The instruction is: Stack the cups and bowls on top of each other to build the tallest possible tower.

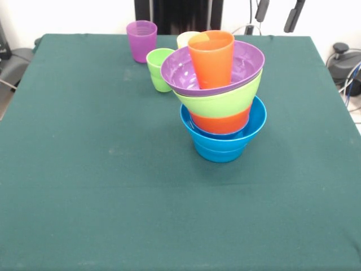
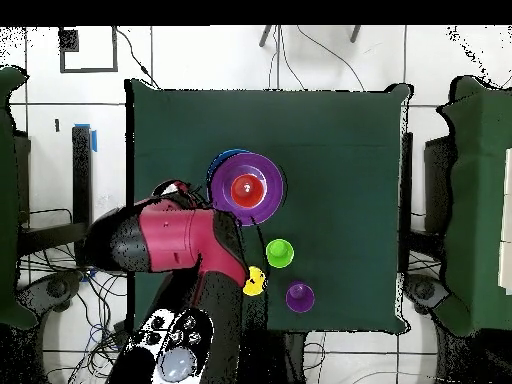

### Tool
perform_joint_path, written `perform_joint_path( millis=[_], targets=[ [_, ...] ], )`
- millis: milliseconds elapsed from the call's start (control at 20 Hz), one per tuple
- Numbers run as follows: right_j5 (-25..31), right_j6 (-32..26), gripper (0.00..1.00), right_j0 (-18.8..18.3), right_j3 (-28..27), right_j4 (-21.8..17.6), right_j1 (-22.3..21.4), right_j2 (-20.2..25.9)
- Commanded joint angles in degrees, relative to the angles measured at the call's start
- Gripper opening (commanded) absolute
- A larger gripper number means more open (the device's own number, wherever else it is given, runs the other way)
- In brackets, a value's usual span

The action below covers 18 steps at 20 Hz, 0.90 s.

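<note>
On the table [image 1: 84, 186], the tower [image 1: 221, 101]

The pale yellow plastic cup [image 1: 186, 38] at the upper centre of the front view is mostly hidden behind the large purple plastic bowl [image 1: 248, 59]. In the overhead view, it [image 2: 255, 282] is partly covered by the red and black arm [image 2: 180, 245]. The gripper can be made out at the top right of the front view.

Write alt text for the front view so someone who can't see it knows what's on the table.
A tower stands near the middle of a green table: an orange cup sits in a purple bowl, over lime green, orange and blue bowls. Behind it stand loose purple, green and yellow cups.
</note>
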Motion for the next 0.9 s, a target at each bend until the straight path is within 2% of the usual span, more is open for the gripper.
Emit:
perform_joint_path(
  millis=[50, 550, 900],
  targets=[
    [-0.58, 10.12, 1.0, 2.39, -1.24, 2.8, 3.25, 0.72],
    [-3.43, 9.84, 1.0, 3.86, -1.24, 5.52, 5.81, -0.57],
    [-3.31, 10.46, 1.0, 5.83, -1.92, 7.71, 6.99, -2.35]
  ],
)
